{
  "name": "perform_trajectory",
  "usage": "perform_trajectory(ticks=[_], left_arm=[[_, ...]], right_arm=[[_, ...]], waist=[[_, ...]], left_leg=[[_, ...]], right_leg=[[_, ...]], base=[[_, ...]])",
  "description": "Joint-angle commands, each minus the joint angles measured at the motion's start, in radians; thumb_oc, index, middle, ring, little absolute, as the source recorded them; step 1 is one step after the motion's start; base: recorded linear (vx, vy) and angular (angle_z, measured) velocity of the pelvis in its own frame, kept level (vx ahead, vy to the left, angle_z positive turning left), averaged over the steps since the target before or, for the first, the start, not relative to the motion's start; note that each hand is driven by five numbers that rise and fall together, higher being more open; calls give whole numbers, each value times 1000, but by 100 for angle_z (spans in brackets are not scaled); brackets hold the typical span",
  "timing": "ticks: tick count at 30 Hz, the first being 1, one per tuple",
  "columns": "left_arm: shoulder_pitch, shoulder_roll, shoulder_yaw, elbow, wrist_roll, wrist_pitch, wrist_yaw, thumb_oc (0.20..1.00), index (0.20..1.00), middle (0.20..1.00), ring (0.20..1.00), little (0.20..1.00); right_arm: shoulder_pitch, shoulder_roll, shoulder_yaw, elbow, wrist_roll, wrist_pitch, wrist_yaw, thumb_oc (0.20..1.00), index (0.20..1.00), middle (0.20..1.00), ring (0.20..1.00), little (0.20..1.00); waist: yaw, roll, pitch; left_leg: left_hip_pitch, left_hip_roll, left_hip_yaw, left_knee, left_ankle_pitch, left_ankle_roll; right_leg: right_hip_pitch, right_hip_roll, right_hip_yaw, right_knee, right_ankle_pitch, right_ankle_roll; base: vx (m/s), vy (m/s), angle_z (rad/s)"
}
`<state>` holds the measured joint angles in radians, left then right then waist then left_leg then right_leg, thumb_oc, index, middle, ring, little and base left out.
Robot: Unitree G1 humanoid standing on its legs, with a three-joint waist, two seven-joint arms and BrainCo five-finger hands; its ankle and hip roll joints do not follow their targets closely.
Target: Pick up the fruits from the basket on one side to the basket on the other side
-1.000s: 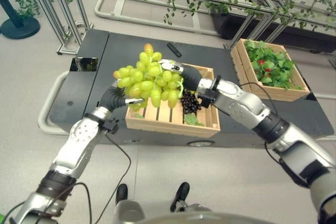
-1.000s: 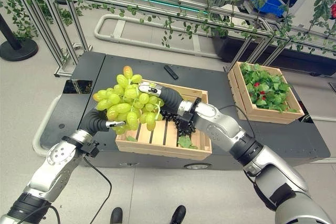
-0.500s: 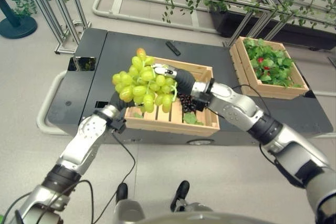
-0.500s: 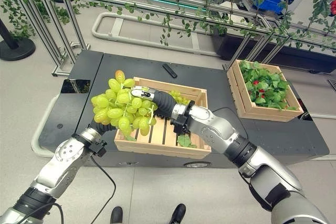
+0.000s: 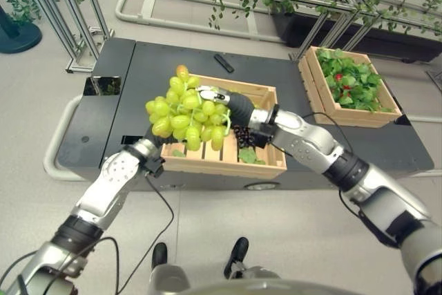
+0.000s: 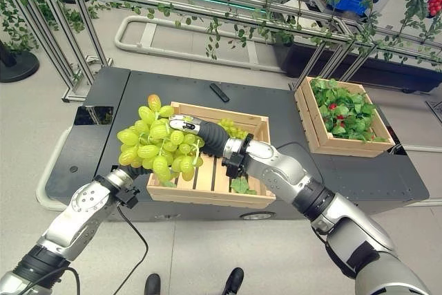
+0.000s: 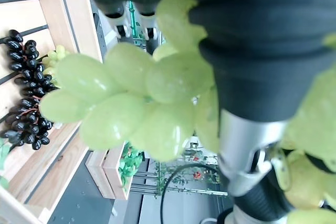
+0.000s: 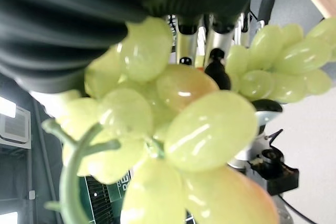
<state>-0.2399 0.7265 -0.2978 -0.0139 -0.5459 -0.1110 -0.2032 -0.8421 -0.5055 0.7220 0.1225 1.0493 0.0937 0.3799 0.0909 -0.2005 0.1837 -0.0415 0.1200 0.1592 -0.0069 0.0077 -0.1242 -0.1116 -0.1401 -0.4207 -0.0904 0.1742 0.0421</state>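
green grapes (image 5: 188, 114) lower — further left

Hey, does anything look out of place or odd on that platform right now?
Only the small black bar-shaped object lying loose on the dark platform behind the slatted crate. Nothing looks spilled or damaged.

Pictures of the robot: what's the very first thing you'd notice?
A huge bunch of green grapes, held up between both hands over the left end of a wooden crate. Dark grapes lie in that crate, and a second crate of green leaves sits farther right.
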Motion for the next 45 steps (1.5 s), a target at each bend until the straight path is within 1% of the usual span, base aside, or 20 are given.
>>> perform_trajectory(ticks=[1,10,18,31,32,37,39,40,42,45], left_arm=[[-92,-7,-28,-42,-48,-45,-21,200,200,200,200,200],[-72,-23,-12,-37,-53,-46,-19,200,200,200,200,200],[-55,-31,4,-37,-51,-49,-16,200,200,200,200,200],[53,-31,92,-49,-70,-51,-16,200,200,200,200,200],[70,-30,105,-55,-71,-53,-17,200,200,200,200,200],[117,-18,150,-79,-71,-57,-21,200,200,200,200,200],[143,-7,172,-88,-73,-57,-27,200,200,200,200,200],[144,-7,172,-88,-73,-57,-27,200,200,200,200,200],[187,7,210,-104,-73,-61,-38,200,200,200,200,200],[233,8,254,-116,-80,-65,-49,200,200,200,200,200]], right_arm=[[-82,59,6,-47,8,-51,16,200,200,200,200,200],[-62,62,0,-48,3,-45,16,200,200,200,200,200],[-52,68,-9,-45,6,-43,18,200,200,200,200,200],[-6,34,-39,-66,8,-40,21,200,200,200,200,200],[4,23,-44,-71,5,-38,24,1000,1000,1000,1000,1000],[46,-32,-75,-85,-2,-39,23,1000,1000,1000,1000,1000],[66,-75,-91,-102,-13,-37,33,1000,1000,1000,1000,1000],[66,-75,-91,-102,-13,-37,33,1000,1000,1000,1000,1000],[112,-143,-129,-125,-23,-42,49,1000,1000,1000,1000,1000],[178,-206,-186,-130,-30,-47,58,1000,1000,1000,1000,1000]], waist=[[-1,-8,-28],[3,-14,-31],[6,-11,-33],[13,-6,-32],[17,-5,-30],[19,-1,-34],[21,-1,-36],[21,-1,-36],[22,3,-38],[21,7,-42]], left_leg=[[-68,-52,-35,42,11,60],[-65,-53,-34,41,12,60],[-63,-52,-35,39,13,61],[-61,-53,-36,40,14,61],[-57,-51,-36,41,11,60],[-58,-52,-41,40,12,58],[-59,-53,-43,39,14,57],[-59,-53,-43,39,14,57],[-60,-55,-48,37,16,57],[-59,-55,-50,36,17,56]], right_leg=[[64,-65,-23,60,-51,129],[68,-62,-26,60,-54,126],[70,-62,-31,61,-55,126],[74,-62,-33,61,-55,125],[80,-61,-34,62,-57,125],[84,-64,-43,61,-57,127],[86,-63,-47,60,-57,127],[86,-63,-48,60,-57,127],[88,-65,-56,60,-58,128],[91,-65,-64,59,-57,131]], base=[[0,0,0],[0,0,0],[0,0,0],[0,0,0],[0,0,0],[0,0,0],[0,0,0],[0,0,0],[-6,2,3],[0,0,6]])
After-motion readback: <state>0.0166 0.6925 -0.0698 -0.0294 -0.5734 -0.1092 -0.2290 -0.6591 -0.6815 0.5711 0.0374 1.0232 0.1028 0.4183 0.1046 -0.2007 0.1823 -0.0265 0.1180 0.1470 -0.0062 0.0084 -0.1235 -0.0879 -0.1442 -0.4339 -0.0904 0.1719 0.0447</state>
